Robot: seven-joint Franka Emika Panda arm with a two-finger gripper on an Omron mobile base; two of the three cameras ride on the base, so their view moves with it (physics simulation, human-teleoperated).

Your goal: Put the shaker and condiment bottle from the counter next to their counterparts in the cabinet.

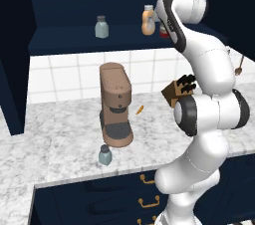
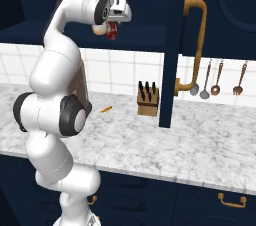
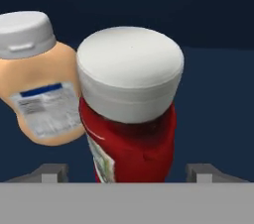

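The red condiment bottle [image 3: 130,134] with a white cap stands on the cabinet shelf [image 1: 69,44], close to the orange-tan bottle [image 3: 44,94] beside it. My gripper [image 3: 129,171] is open around the red bottle, with a gap between the bottle and each fingertip [image 3: 53,172]. From the right base view the gripper [image 2: 114,24] is up at the shelf over the condiment bottle [image 2: 112,32]. One pale grey-blue shaker [image 1: 104,155] stands on the counter [image 1: 55,129] near its front edge. Its twin [image 1: 101,27] stands on the shelf, left of the orange-tan bottle [image 1: 148,21].
A brown coffee machine [image 1: 115,104] stands on the counter just behind the shaker. A knife block [image 2: 148,99] sits by the tiled wall. An open navy cabinet door [image 2: 171,50] hangs to the right, with utensils [image 2: 215,77] on the wall beyond.
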